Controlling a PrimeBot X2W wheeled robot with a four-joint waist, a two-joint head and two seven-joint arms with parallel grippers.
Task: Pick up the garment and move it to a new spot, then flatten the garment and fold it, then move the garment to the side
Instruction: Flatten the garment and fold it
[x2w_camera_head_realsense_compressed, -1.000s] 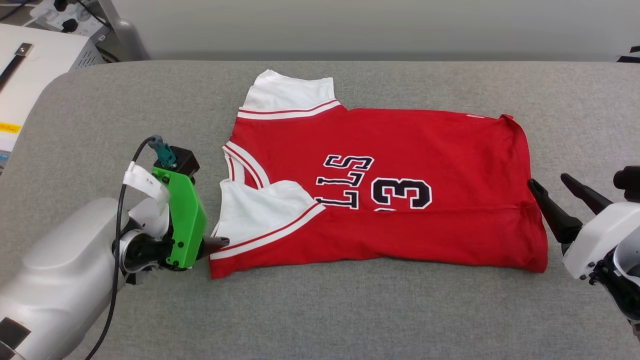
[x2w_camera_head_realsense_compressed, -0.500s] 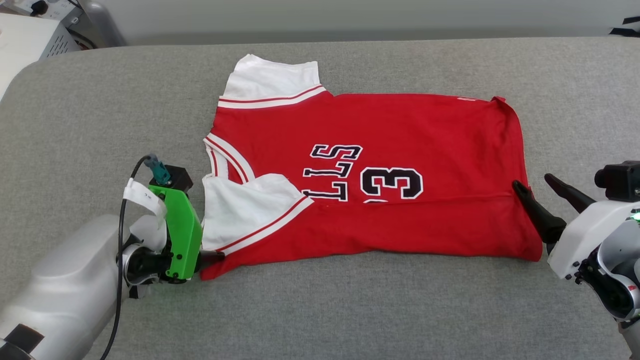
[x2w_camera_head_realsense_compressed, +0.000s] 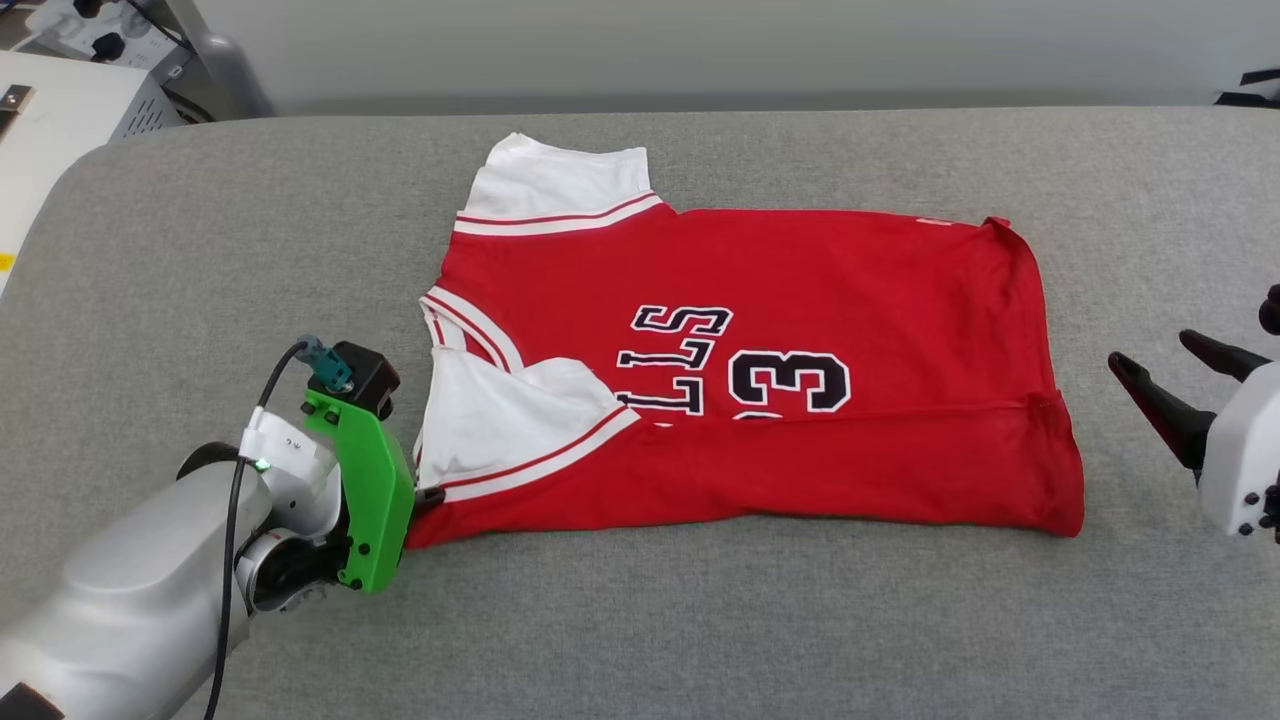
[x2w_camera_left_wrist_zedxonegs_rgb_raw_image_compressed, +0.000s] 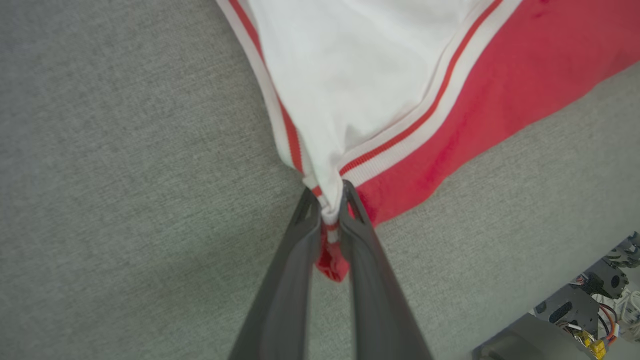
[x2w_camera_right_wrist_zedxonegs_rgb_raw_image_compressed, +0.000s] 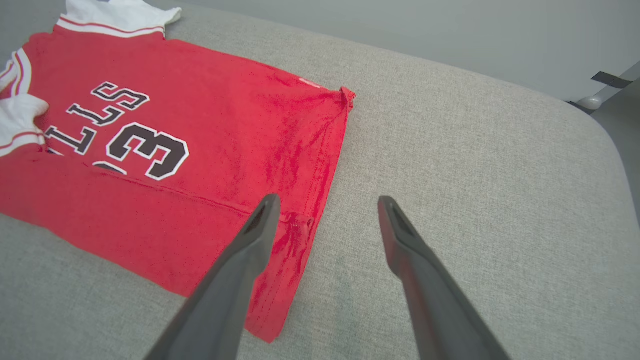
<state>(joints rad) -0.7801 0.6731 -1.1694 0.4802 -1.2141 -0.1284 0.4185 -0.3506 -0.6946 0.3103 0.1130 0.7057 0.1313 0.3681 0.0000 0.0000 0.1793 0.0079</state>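
Since the near long side looks folded up over the print, jersey (x2w_camera_head_realsense_compressed: 760, 330): it's laid lengthwise about mid-way on the grey padded surface (x2w_camera_head_realsense_compressed: 700, 620), neck to the left and hem (x2w_camera_head_realsense_compressed: 1050, 440) to the right, with the black lettering partly covered by the folded strip.
Near sleeve (x2w_camera_head_realsense_compressed: 500, 420): white, lying on top of that strip, its corner drawn down toward the left gripper.
Left gripper (x2w_camera_left_wrist_zedxonegs_rgb_raw_image_compressed: 327, 192): clamped on the near-left corner. White trim and a nub of red cloth can be seen pinched between the fingers.
Right gripper (x2w_camera_right_wrist_zedxonegs_rgb_raw_image_compressed: 327, 200): fingers spread wide, nothing held, parked just off the hem at the near-right end.
Step in hand (a guess tbh): the next fold is being set up, with one end gripped and the other not yet.
Doing it well: the near hem corner should be caught by the right gripper with both layers in the pinch, not just the top one. Both ends are best lifted together, kept low and lightly taut, so the strip isn't dragged open.
Risk: if the left end gets pulled alone, the sleeve will probably be bunched and the fold skewed.
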